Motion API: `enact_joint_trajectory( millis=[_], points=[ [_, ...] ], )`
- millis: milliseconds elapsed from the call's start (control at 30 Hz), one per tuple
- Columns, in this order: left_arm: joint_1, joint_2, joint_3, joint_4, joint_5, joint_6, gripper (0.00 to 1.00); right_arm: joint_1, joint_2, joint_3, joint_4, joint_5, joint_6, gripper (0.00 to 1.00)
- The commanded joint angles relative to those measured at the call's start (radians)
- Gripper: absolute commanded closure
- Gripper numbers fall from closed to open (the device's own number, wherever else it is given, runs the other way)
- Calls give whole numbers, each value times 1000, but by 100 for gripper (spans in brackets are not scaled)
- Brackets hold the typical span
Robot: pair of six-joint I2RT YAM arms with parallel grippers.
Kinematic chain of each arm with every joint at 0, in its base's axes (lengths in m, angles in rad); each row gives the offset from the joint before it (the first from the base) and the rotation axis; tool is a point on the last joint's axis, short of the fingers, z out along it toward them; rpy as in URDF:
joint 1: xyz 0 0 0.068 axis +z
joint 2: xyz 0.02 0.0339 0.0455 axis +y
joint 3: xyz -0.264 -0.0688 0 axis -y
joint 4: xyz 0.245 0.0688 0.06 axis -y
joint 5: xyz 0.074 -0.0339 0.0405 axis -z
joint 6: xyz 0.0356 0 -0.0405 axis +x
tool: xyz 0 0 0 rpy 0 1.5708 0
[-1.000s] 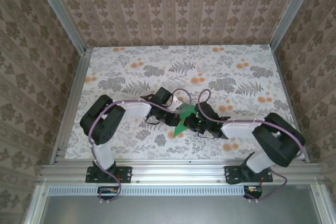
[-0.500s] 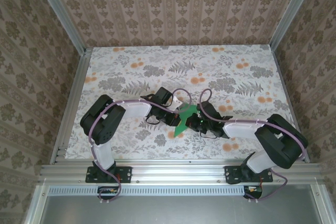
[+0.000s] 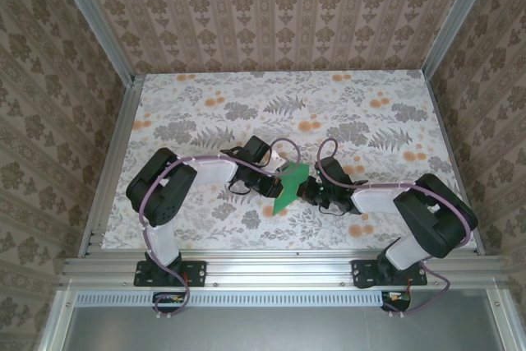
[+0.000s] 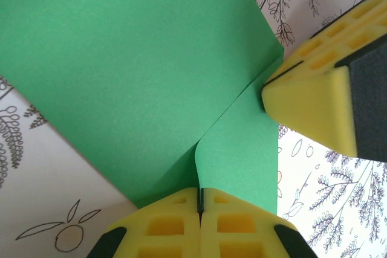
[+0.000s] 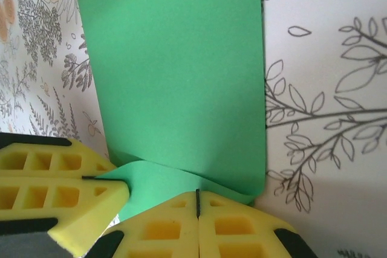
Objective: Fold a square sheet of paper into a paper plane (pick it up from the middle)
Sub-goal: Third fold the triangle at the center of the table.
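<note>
The bright green sheet of paper (image 3: 288, 186) is held just above the floral table, near its front middle, between my two grippers. It is partly folded, with a curled flap. My left gripper (image 3: 275, 183) is shut on the sheet's edge; in the left wrist view its yellow pads (image 4: 175, 225) meet on the green paper (image 4: 139, 70). My right gripper (image 3: 311, 193) is shut on the opposite edge; its pads (image 5: 236, 225) close on a curled fold of the paper (image 5: 175, 70). The other arm's yellow finger (image 4: 314, 104) presses against the sheet.
The floral-patterned tabletop (image 3: 246, 104) stretches behind the arms. Aluminium rails (image 3: 111, 162) border the table left and right, and patterned walls enclose it. Both arms reach inward, their wrists nearly touching at the centre.
The right arm has drawn slightly away from the left gripper. The green sheet now looks wider between the grippers. The left arm has barely moved.
</note>
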Motion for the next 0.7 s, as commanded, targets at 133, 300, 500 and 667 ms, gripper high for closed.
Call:
enact_joint_trajectory(
  millis=[133, 300, 500, 667],
  points=[
    [2, 53, -26, -103, -68, 16, 100, -47, -31, 57, -92, -27, -65, 92],
    [2, 53, -25, -100, -67, 15, 100, -59, 62, 23, -42, -28, -62, 93],
    [2, 53, -25, -102, -67, 15, 100, -66, 24, 24, -62, -37, -64, 93],
    [2, 54, -26, -103, -66, 18, 100, -96, -66, 61, -119, -42, -90, 92]
  ],
)
